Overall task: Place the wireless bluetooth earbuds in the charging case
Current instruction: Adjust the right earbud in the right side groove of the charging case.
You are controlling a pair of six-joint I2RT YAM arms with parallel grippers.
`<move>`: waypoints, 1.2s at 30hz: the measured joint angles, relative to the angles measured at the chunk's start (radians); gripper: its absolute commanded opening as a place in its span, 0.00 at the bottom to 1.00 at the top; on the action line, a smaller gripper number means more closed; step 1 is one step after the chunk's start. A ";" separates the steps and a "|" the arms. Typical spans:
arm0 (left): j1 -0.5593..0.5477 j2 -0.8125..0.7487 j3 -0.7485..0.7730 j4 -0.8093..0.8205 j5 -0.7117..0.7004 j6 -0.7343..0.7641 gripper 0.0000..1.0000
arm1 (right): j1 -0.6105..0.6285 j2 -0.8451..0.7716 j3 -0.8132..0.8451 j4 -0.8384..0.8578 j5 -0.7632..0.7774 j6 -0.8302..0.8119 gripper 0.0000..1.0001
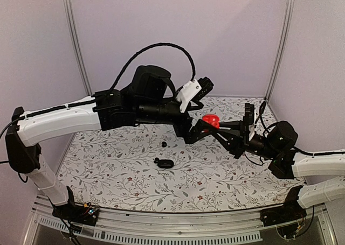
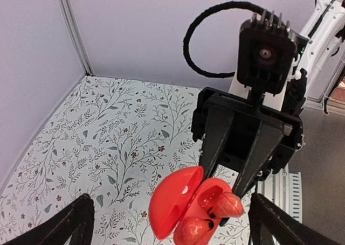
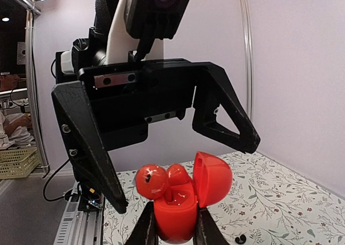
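My right gripper is shut on the base of a red hinged charging case, held in the air with its lid swung open. Two red earbuds sit in its wells, one standing proud of the rim. My left gripper is open and faces the red case, its fingers on either side without touching. A glossy black oval case lies on the table below, with a tiny black earbud behind it and another at its left.
The flowered table mat is bounded by pale walls with metal corner posts. Both arms meet above the mat's back right part. A small black thing lies on the mat below the red case.
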 measured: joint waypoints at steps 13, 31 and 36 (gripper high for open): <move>0.008 0.000 0.010 0.000 0.027 -0.018 1.00 | 0.000 0.011 0.001 -0.001 -0.033 0.000 0.00; 0.022 0.020 0.013 0.000 0.053 -0.045 1.00 | 0.000 0.011 0.001 -0.006 -0.071 -0.001 0.00; 0.037 0.020 0.013 0.002 0.083 -0.068 1.00 | 0.000 0.011 0.001 -0.007 -0.076 -0.002 0.00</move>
